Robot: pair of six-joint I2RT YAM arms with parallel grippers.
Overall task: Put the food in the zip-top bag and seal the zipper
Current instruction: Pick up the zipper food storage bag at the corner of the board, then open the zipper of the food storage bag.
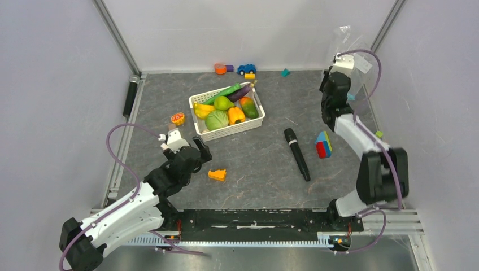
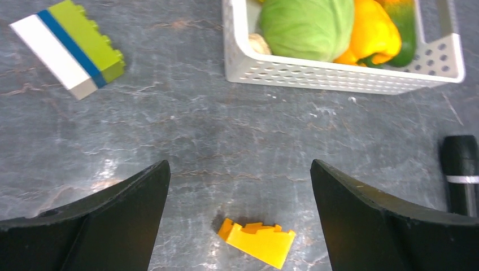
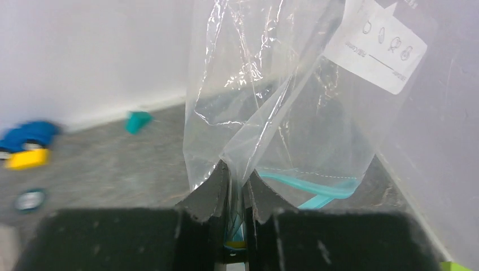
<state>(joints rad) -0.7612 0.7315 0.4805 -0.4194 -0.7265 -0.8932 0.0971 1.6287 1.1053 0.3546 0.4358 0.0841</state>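
The food lies in a white slotted basket [image 1: 226,133]: green cabbage [image 1: 216,119], orange-yellow pepper [image 1: 236,115], pear [image 1: 223,103], bananas [image 1: 202,109], eggplant [image 1: 240,92] and cucumber [image 1: 223,92]. The left wrist view shows the cabbage [image 2: 308,25] and pepper [image 2: 367,34] behind the basket wall [image 2: 339,73]. My left gripper [image 1: 196,153] [image 2: 239,166] hangs open over the table, near-left of the basket. My right gripper [image 1: 343,59] [image 3: 237,175] is raised at the far right, shut on the clear zip-top bag [image 1: 351,42] [image 3: 282,101]. The teal zipper [image 3: 305,186] curls just beyond its fingers.
A yellow block [image 1: 217,174] [image 2: 260,241] lies between my left fingers' line. A black microphone [image 1: 296,153] [image 2: 460,169] and a multicolour block [image 1: 323,144] lie mid-right. A green, blue and white block [image 2: 68,48], orange toy [image 1: 178,118] and toy car [image 1: 246,69] are scattered around.
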